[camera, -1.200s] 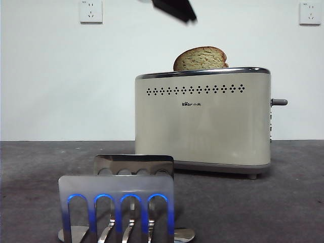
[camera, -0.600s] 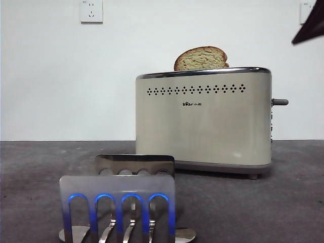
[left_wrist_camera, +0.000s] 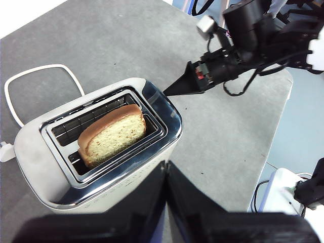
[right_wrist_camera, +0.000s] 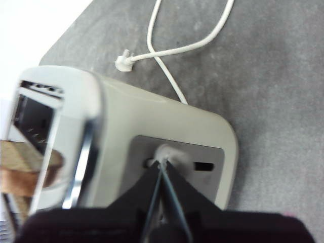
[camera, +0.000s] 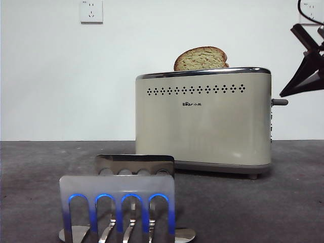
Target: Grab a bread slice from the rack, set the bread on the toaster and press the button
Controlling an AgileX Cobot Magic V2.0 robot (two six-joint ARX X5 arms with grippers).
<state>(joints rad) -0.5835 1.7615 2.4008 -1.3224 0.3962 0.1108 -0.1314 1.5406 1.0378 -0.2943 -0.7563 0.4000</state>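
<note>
The slice of bread (camera: 200,58) stands in the slot of the cream toaster (camera: 202,126), its rounded top above the chrome rim; the left wrist view shows it in the slot too (left_wrist_camera: 114,135). The steel rack (camera: 117,205) stands empty at the front. My right gripper (camera: 282,94) is shut and empty, its tip just above the button (camera: 279,102), the grey lever at the toaster's narrow end. In the right wrist view its tip (right_wrist_camera: 161,164) lies right over the lever knob (right_wrist_camera: 166,151). My left gripper (left_wrist_camera: 166,167) is shut and empty, high above the toaster (left_wrist_camera: 35,152).
A white power cord (left_wrist_camera: 30,76) loops on the grey table behind the toaster, and its plug (right_wrist_camera: 123,63) lies near it. The table's edge (left_wrist_camera: 283,101) runs close beyond the right arm. Wall sockets (camera: 91,11) sit on the white wall.
The black arm tip above the bread has left the top of the front view. My right gripper came in at the top right and dropped toward the lever. The bread has not moved.
</note>
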